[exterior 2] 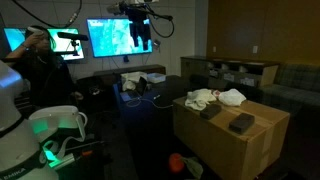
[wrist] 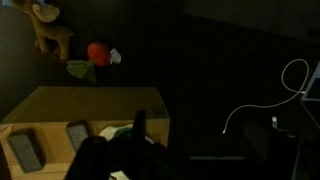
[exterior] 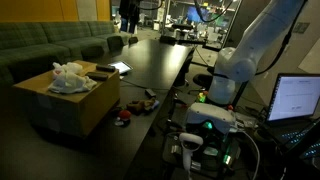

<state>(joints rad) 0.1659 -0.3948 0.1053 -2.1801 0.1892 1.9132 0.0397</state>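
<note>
Two dark objects [wrist: 22,150], perhaps remotes, lie on the box [wrist: 100,100]; the hand [wrist: 120,145] hovers above, released.

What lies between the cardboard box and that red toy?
In the wrist view, a small green thing lies between the cardboard box and the red toy.

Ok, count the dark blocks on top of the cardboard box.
2. One dark block lies beside the cloth on the box; the other sits nearer the box's edge. The cloth may hide more.
</note>
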